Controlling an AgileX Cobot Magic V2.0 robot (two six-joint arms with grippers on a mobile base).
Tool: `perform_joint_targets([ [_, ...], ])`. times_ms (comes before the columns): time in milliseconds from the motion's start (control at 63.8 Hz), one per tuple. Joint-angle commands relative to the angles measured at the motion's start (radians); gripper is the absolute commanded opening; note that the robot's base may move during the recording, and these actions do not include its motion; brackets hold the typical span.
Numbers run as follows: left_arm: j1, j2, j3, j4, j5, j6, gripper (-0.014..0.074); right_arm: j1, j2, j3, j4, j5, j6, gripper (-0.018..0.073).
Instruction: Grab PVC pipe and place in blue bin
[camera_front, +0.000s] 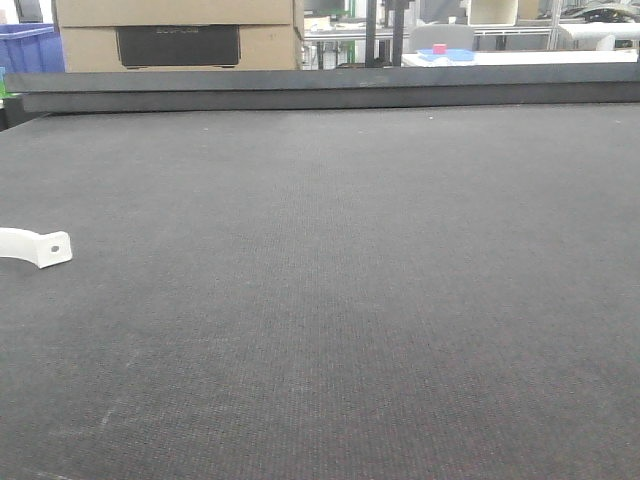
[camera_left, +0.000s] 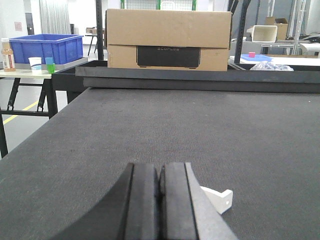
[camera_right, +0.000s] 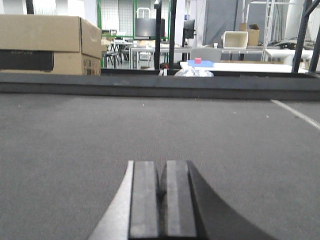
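Observation:
The PVC pipe is a small white curved piece with a flat tab and one round hole. It lies on the dark table at the left edge of the front view. In the left wrist view its tab pokes out just right of my left gripper, which is shut and empty with the pipe lying on the table beside and partly behind it. My right gripper is shut and empty over bare table. A blue bin stands on a side table at the far left, beyond the table's edge.
A raised dark rail runs along the table's far edge. A cardboard box stands behind it. The table's left edge drops to the floor. Benches and racks fill the background.

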Motion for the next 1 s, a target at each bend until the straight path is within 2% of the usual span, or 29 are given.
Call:
perform_joint_targets([
  [0, 0.005, -0.005, -0.002, 0.004, -0.073, -0.003, -0.0111, -0.004, -0.003, -0.003, -0.004, -0.038, 0.000, -0.0168],
  [125, 0.005, -0.005, -0.002, -0.010, -0.149, -0.003, -0.0111, -0.004, -0.003, -0.003, 0.037, -0.098, 0.000, -0.0168],
  [235, 0.005, -0.005, -0.077, -0.077, 0.001, -0.003, -0.0111, -0.004, -0.003, -0.052, 0.041, -0.094, 0.000, -0.0168],
  [313, 0.005, -0.002, -0.172, -0.075, 0.114, -0.003, -0.0111, -0.004, -0.003, -0.106, 0.041, -0.094, 0.000, -0.0168],
  [439, 0.005, 0.071, -0.297, -0.018, 0.144, -0.003, -0.0111, -0.004, 0.010, -0.185, 0.041, -0.080, 0.000, -0.0168],
  [533, 0.005, 0.162, -0.391, -0.017, 0.211, -0.003, -0.0111, -0.004, 0.071, -0.248, 0.041, -0.040, 0.000, -0.0168],
  [627, 0.003, 0.286, -0.482, -0.017, 0.303, -0.003, -0.0111, -0.004, 0.166, -0.346, 0.041, 0.085, 0.000, -0.0168],
  [674, 0.003, 0.354, -0.538, -0.017, 0.360, -0.003, -0.0111, -0.004, 0.224, -0.406, 0.041, 0.207, 0.000, -0.0168],
  [752, 0.003, 0.463, -0.614, -0.017, 0.483, -0.003, -0.0111, -0.004, 0.332, -0.502, 0.041, 0.347, 0.000, -0.0168],
  [815, 0.003, 0.567, -0.699, -0.009, 0.642, -0.003, -0.0111, -0.004, 0.441, -0.585, 0.040, 0.468, 0.000, -0.0168],
  [893, 0.003, 0.679, -0.764, 0.016, 0.757, -0.003, -0.0111, -0.004, 0.564, -0.666, 0.040, 0.610, 0.000, -0.0168],
  [987, 0.003, 0.797, -0.790, 0.032, 0.780, -0.003, -0.0111, -0.004, 0.708, -0.728, 0.040, 0.733, 0.000, -0.0168],
])
